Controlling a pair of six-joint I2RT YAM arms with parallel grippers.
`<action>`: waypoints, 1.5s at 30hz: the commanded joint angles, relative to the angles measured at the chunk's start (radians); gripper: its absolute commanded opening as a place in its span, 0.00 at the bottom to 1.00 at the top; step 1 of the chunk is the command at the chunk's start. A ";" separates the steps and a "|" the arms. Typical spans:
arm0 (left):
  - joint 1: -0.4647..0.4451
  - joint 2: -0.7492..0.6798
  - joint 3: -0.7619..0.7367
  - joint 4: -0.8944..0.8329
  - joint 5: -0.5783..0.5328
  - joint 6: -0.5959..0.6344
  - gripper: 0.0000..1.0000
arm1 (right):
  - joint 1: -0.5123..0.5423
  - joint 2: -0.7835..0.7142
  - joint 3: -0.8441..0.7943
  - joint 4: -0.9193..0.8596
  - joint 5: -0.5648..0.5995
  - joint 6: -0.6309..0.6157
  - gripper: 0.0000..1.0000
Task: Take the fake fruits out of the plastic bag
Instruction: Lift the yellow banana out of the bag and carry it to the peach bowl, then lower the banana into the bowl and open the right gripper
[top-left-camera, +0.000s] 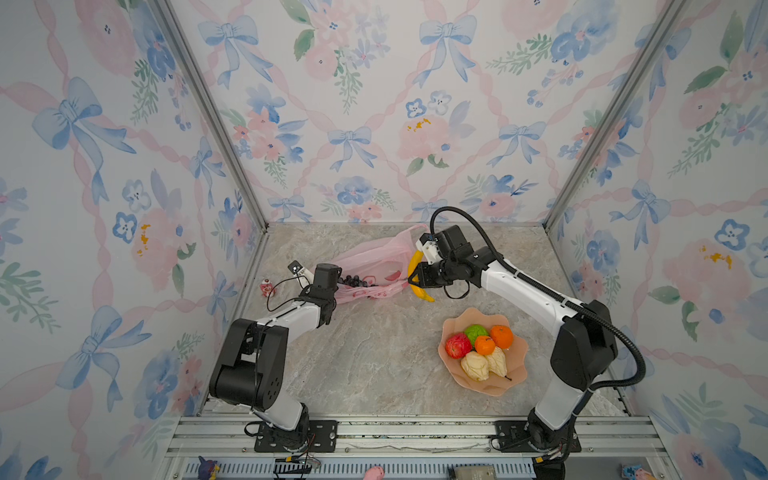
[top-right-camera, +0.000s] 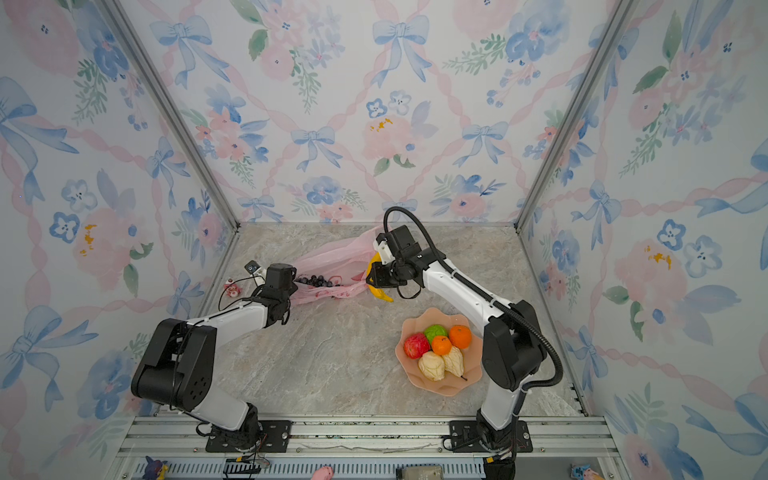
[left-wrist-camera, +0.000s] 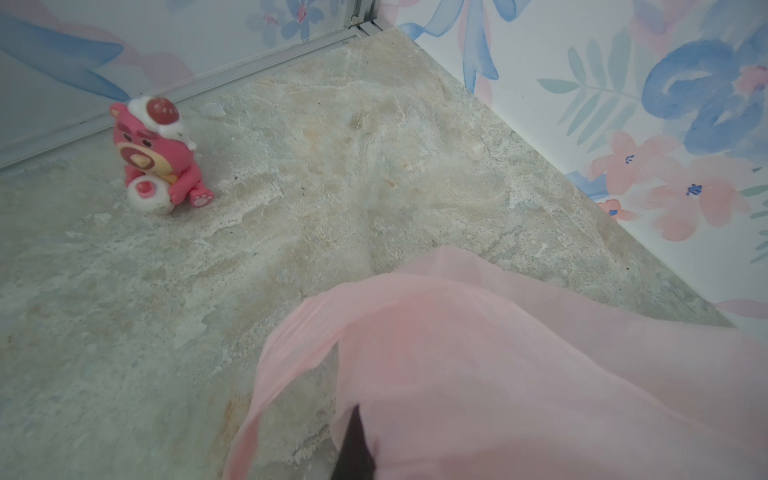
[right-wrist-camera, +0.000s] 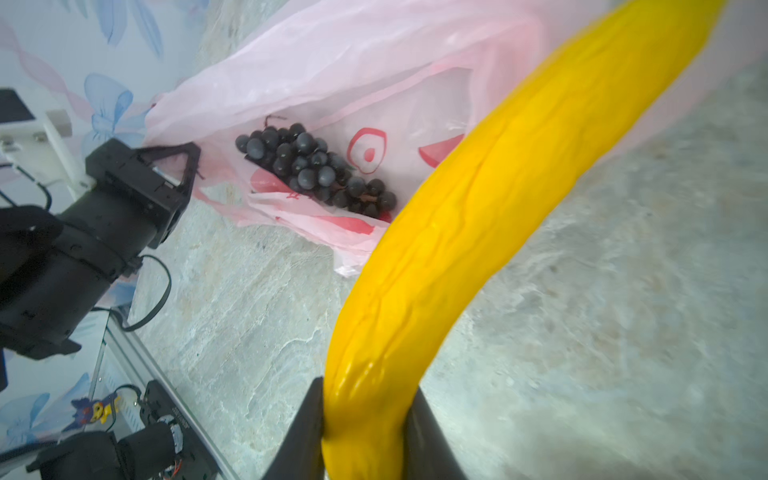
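Holding the curved yellow plastic banana (right-wrist-camera: 478, 216) in my right gripper (right-wrist-camera: 363, 413), jaws clamped on it. Its long axis runs back-to-front, just beside the open end of the thin pink plastic bag (top-left-camera: 370, 257). My left gripper (right-wrist-camera: 192, 160) is pinched shut on the bag's edge. The dark purple grape bunch (right-wrist-camera: 316, 170) lies inside, and both banana tips are cropped in the right wrist view.

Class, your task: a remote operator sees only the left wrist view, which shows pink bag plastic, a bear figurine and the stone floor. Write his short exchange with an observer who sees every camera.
Operator: Is any fruit left in the plastic bag?
Observer: Yes, the grape bunch lies inside its open mouth.
Operator: What is the right gripper doing?
Observer: It is shut on the banana, close to the bag's mouth.
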 joint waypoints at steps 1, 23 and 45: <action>0.008 -0.036 -0.054 -0.017 -0.015 -0.012 0.00 | -0.028 -0.093 -0.073 0.000 0.137 0.117 0.13; 0.003 -0.090 -0.169 0.067 0.118 0.018 0.00 | 0.089 -0.370 -0.404 -0.046 0.541 0.708 0.16; 0.004 -0.080 -0.201 0.113 0.150 0.031 0.00 | 0.206 -0.417 -0.479 -0.215 0.554 0.950 0.16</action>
